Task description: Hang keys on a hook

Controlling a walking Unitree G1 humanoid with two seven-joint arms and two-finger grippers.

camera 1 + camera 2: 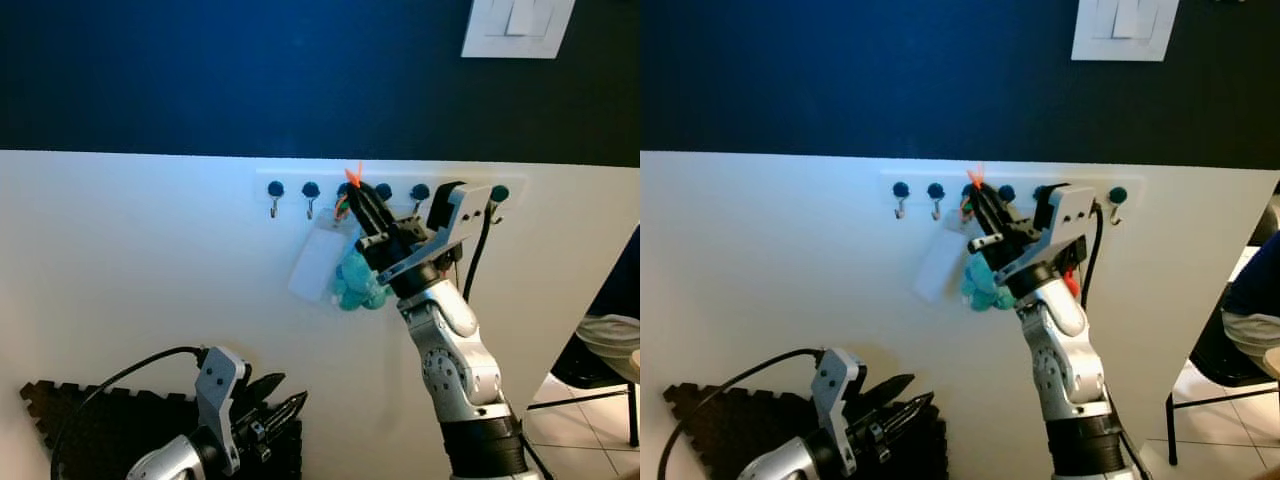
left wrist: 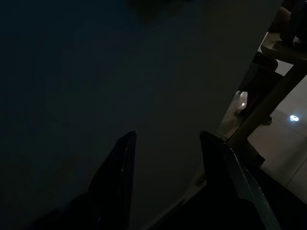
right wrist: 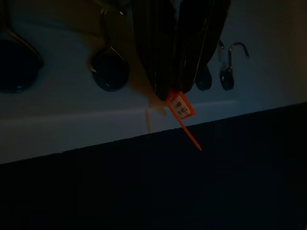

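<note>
Here, at frame centre: right claw (image 1: pixel 356 192) clenched on the keys (image 1: pixel 345 205) by their orange tag (image 3: pixel 181 106), pressed against the hook rail (image 1: pixel 300 178). Light, floppy bunch, with white card (image 1: pixel 317 262) and teal plush (image 1: pixel 358 283) dangling; best held by the ring. Lower left: left claw (image 1: pixel 290 402) released, idle.
</note>
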